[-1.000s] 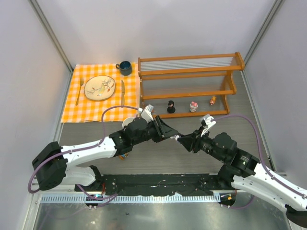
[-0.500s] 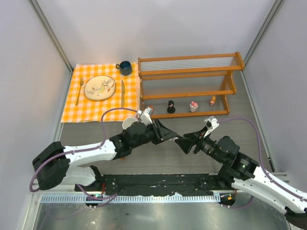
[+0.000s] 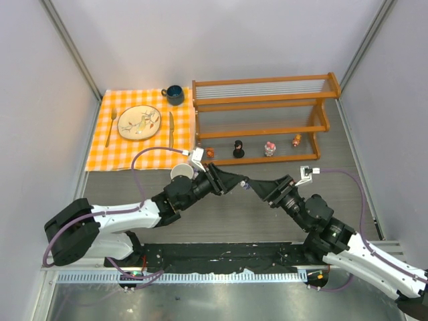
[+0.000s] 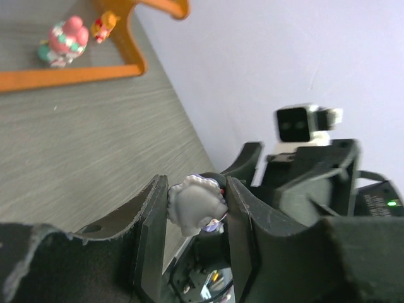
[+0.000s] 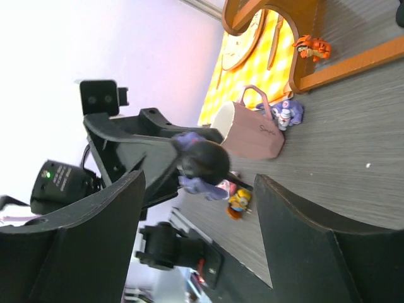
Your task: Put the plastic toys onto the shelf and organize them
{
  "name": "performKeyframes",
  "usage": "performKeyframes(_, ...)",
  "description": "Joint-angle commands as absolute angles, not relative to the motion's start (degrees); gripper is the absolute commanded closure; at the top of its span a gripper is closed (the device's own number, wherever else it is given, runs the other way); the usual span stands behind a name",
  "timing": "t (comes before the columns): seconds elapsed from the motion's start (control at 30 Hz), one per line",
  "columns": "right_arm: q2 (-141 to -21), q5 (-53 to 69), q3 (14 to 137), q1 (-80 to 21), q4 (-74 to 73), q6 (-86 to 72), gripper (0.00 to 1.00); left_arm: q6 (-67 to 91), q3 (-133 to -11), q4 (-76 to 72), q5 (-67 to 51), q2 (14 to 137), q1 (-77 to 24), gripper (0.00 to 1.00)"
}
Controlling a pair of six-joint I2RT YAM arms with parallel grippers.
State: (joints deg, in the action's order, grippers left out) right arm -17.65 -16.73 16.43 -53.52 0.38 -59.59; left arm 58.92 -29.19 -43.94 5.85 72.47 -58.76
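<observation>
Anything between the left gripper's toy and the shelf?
Nothing: the left wrist view shows only bare table between the toy in the left gripper and the shelf.

The shelf (image 3: 257, 132) is orange-brown, the checked cloth (image 3: 134, 150) orange-and-white, the cup (image 3: 175, 94) dark teal, 1 toy (image 5: 201, 165) purple-and-black.

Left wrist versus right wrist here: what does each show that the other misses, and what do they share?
Left wrist only: a pink toy on the shelf, and the right arm's camera. Right wrist only: the mug, a purple toy beside it, a yellow toy on the table, and the cloth. Both: the shelf and the held toy, gripped in the left tool, with the open right tool facing it.
</observation>
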Motion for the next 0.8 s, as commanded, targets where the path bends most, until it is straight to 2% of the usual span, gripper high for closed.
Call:
performKeyframes(0.0,-16.96,-20.48,11.97,-53.61,10.95,-73.20,0.25,54.49,-29.01,-55.72,8.08,70.40,-58.89,1.00)
performKeyframes(0.3,-18.10,-19.69,5.37,-53.61,25.99,-81.56,0.25,54.58,-28.30,-60.38,6.51,71.98,-58.97,1.00)
performKeyframes(0.77,-24.25,-17.14,4.66,-53.61,36.03,-84.02,0.28,54.14,-26.72,-65.74,4.83,76.02,-58.89,1.00)
